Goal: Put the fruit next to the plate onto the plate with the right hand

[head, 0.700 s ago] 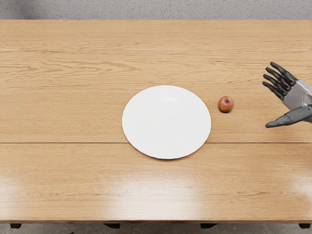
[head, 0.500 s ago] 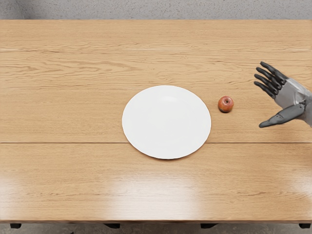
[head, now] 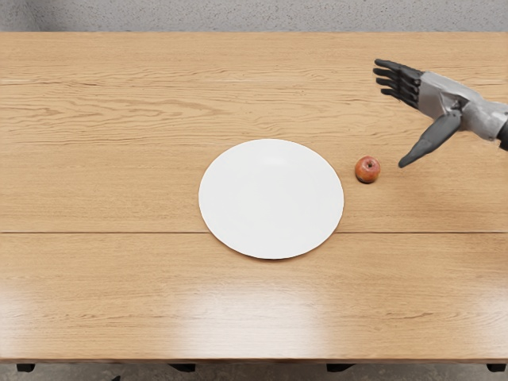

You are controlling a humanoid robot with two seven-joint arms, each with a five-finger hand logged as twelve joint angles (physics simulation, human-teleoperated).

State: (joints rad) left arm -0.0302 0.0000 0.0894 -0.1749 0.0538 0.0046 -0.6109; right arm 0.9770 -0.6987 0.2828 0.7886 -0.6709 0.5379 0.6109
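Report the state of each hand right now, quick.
Left hand: not in view.
Right hand: open, holding nothing; up and to the right of the apple, not touching it.

A plain white plate, a red apple and a grey right hand with black fingers are shown against a light-brown, wood-grained table

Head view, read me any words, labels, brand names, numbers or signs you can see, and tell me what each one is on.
None: there is no readable text in this view.
The plate is plain white, with no print.
The apple has no sticker showing.
The table shows only wood grain.
The right hand shows no markings.
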